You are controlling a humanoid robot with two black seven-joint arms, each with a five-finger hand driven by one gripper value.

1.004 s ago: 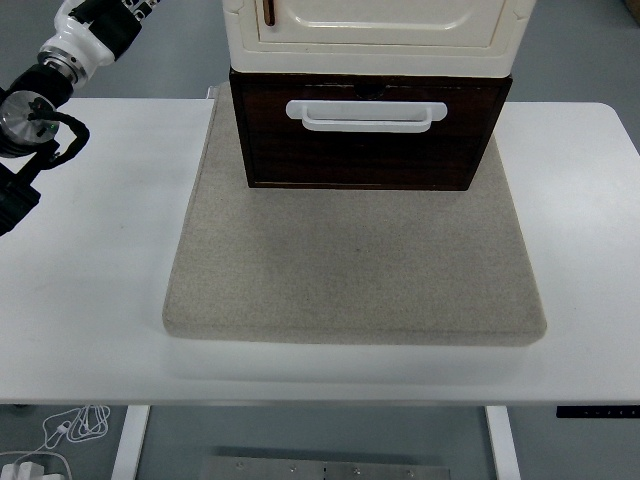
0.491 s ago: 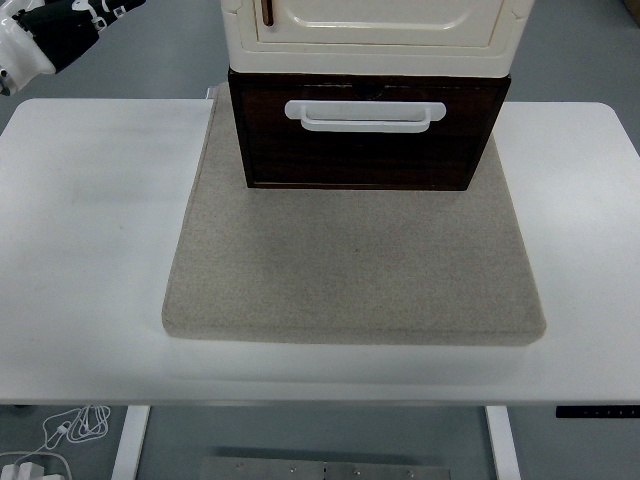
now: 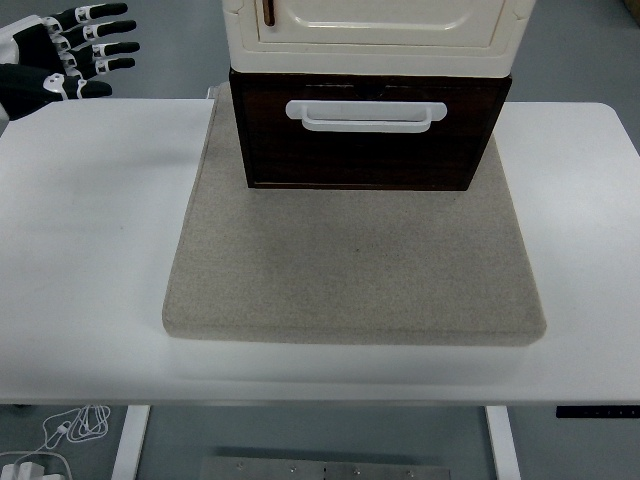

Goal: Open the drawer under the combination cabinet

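Observation:
A cream cabinet (image 3: 375, 25) stands on a dark brown drawer (image 3: 370, 135) with a white bar handle (image 3: 365, 114). The drawer front sits flush under the cabinet on a beige mat (image 3: 355, 260). My left hand (image 3: 75, 55) is at the top left corner, above the table's far left edge, fingers spread and pointing right, holding nothing. It is well left of the drawer. The right arm is out of view.
The white table (image 3: 90, 250) carries the mat in its middle. A brown door handle (image 3: 268, 12) shows on the cabinet's upper door. Cables (image 3: 60, 430) lie on the floor at the bottom left.
My left arm moved from the table's left edge out toward the top left corner. The hand is now there with fingers spread. The drawer has not moved.

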